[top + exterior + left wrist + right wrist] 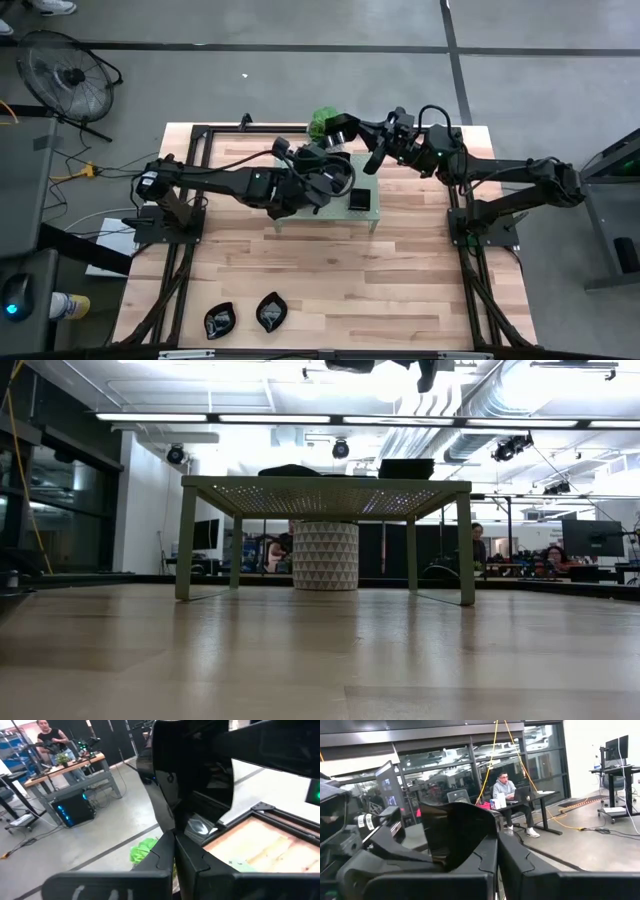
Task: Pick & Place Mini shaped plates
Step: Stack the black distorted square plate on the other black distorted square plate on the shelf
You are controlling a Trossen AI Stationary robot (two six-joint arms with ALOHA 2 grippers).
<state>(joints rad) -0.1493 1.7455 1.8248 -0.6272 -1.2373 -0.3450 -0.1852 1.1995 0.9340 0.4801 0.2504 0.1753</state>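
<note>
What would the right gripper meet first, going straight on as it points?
Probably the left gripper: past the mini plate held in the right gripper, the left arm is close in front.

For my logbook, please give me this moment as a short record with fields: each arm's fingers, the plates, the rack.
right fingers: right gripper shut on a glossy black plate, raised over the rack
left fingers: left gripper shut, holding a black plate above the rack
rack: pale green perforated rack at mid table, one square black plate on top
other plates: two leaf-shaped plates at the table's near edge
plant: green potted plant behind the rack
</note>
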